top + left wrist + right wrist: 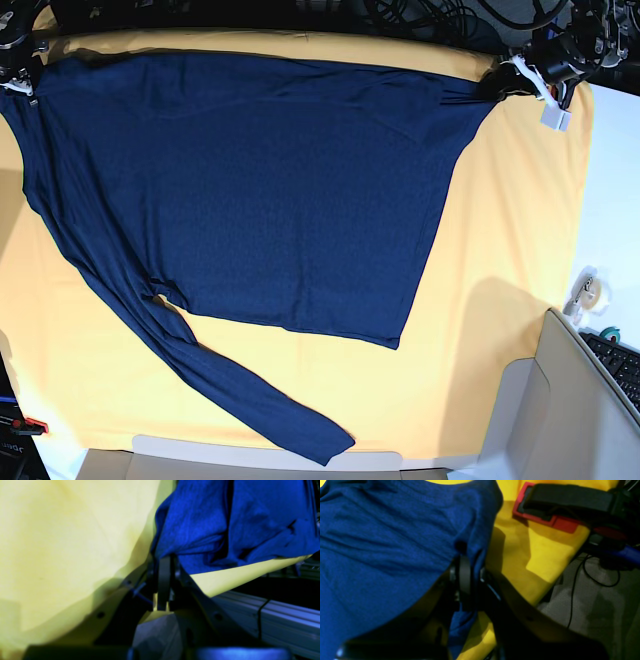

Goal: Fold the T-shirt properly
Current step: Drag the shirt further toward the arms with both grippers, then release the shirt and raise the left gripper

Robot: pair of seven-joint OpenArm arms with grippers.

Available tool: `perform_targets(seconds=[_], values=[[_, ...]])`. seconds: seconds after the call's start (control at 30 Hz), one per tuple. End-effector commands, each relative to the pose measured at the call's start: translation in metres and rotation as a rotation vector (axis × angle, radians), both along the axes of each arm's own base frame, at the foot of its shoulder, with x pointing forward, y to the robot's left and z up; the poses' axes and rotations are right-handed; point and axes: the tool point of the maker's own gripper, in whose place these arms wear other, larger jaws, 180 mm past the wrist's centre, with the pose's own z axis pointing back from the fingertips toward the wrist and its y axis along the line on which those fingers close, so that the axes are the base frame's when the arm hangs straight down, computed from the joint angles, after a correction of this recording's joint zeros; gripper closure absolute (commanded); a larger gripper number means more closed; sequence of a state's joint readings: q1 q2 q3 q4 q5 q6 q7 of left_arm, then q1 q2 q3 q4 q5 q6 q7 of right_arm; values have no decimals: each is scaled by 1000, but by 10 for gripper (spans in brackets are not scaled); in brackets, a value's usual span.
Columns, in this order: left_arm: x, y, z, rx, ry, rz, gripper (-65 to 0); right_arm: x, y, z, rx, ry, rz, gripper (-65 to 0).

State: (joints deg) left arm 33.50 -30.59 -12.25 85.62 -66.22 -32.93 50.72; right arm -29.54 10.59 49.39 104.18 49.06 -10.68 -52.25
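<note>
Left gripper (497,83) pinching T-shirt (250,190), yellow table cloth (500,250), grey floor (595,610)

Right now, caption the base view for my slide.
Both grippers, left and right, pinch the navy T-shirt spread across the yellow table cloth.

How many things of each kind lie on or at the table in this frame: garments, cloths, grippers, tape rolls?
Garments: 1, the T-shirt
Table cloths: 1, the yellow table cloth
Grippers: 2, left gripper and right gripper, each shut on a T-shirt corner
Tape rolls: 1, tape roll
Total: 5
</note>
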Motion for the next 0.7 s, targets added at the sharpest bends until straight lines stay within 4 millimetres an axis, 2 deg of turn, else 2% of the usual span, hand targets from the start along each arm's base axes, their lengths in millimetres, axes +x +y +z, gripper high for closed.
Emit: perform_targets(seconds=[0.0, 0.33, 0.43, 0.53, 0.67], values=[[-31, 2, -17, 56, 123, -57, -2, 2, -13, 14, -67, -14, -2, 0], [-30, -1, -17, 51, 121, -61, -8, -4, -11, 1, -31, 3, -19, 0], [-28, 1, -17, 54, 117, -56, -52, -6, -11, -2, -22, 10, -22, 0], [-28, 1, -17, 54, 117, -56, -100, -7, 2, -11, 55, 47, 2, 0], [-29, -2, -17, 50, 120, -62, -123, 1, 16, -15, 129, 51, 26, -107]])
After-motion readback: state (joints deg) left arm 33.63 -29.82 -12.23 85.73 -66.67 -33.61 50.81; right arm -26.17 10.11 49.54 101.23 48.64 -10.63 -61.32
